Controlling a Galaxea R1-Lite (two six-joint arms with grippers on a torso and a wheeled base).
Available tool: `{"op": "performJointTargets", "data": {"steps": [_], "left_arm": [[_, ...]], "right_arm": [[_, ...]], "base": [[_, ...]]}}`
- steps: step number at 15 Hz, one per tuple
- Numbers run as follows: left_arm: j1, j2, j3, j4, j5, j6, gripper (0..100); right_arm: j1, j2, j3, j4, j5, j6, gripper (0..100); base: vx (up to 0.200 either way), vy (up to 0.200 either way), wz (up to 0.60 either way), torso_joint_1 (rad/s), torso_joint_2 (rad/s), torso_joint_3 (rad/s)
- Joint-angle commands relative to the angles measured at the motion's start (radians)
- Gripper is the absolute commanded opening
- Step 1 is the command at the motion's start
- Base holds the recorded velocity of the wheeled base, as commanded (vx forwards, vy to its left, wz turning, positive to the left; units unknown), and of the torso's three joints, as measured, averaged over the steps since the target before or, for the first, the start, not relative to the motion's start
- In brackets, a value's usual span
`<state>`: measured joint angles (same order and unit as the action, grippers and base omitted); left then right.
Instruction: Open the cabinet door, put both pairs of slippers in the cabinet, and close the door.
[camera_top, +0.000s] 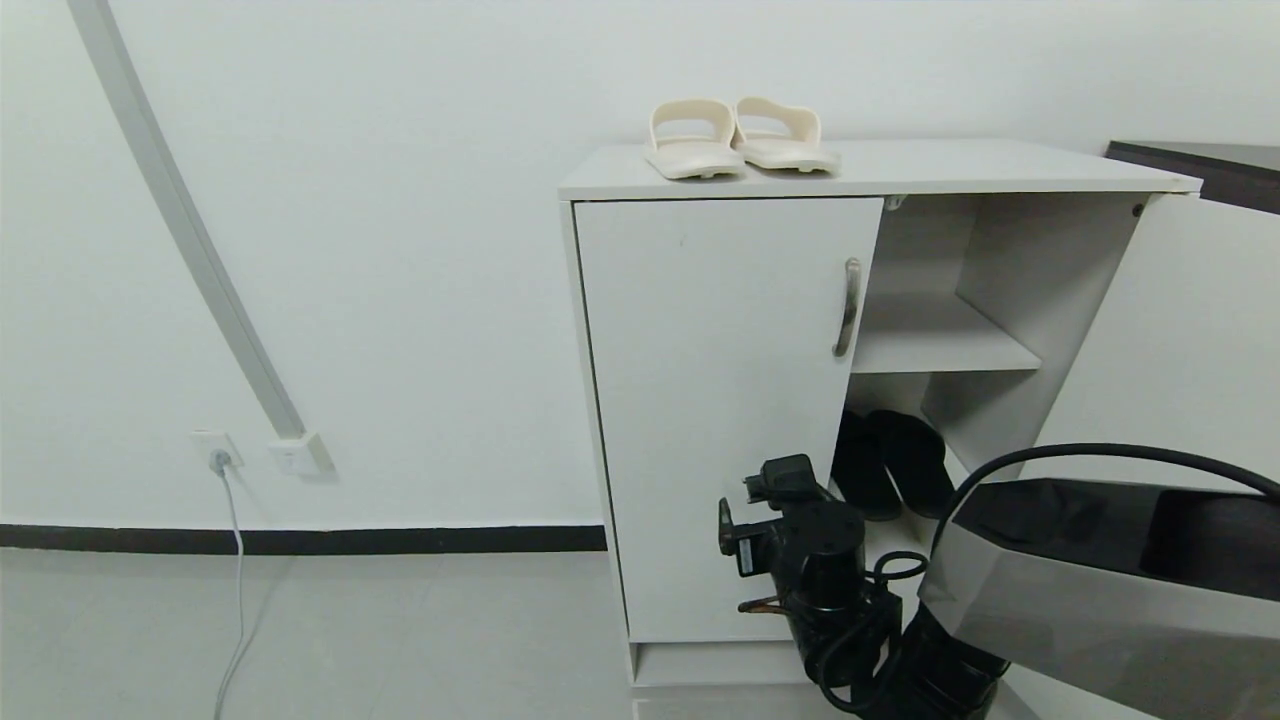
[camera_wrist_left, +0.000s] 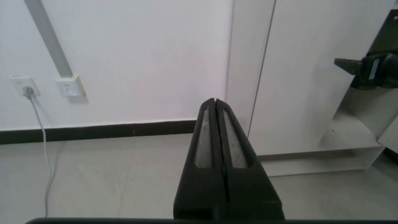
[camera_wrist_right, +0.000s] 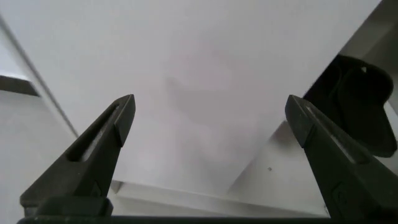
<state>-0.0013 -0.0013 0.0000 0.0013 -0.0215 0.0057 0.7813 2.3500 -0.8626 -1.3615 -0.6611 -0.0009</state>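
I'm seeing room in past the open right door; the left door is blocking, black slippers are crowding the bottom.

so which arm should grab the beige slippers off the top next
Probably right. The right gripper is open and close to the cabinet front, by the black slippers inside. The left gripper is shut and stands farther back from it. The beige slippers sit on its top.

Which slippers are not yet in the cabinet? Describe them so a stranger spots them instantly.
Find the white cabinet against the wall, its right door open. On its top, above the closed left door, a pair of cream slippers sits side by side. Unlike the black slippers inside at the bottom, these are pale and exposed.
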Motion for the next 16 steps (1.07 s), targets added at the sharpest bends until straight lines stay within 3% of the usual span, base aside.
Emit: {"op": "performJointTargets", "data": {"steps": [1, 12, 16], "left_arm": [[0.0, 0.001, 0.0, 0.0, 0.0, 0.0, 0], [0.0, 0.001, 0.0, 0.0, 0.0, 0.0, 0], [0.0, 0.001, 0.0, 0.0, 0.0, 0.0, 0]], "right_arm": [[-0.007, -0.006, 0.004, -0.001, 0.0, -0.004, 100], [-0.008, -0.012, 0.019, -0.028, 0.003, -0.031, 100], [-0.008, -0.011, 0.019, -0.033, 0.003, -0.042, 100]], "base": [[0.0, 0.0, 0.0, 0.0, 0.0, 0.0], [0.0, 0.0, 0.0, 0.0, 0.0, 0.0], [0.0, 0.0, 0.0, 0.029, -0.31, -0.275]]}}
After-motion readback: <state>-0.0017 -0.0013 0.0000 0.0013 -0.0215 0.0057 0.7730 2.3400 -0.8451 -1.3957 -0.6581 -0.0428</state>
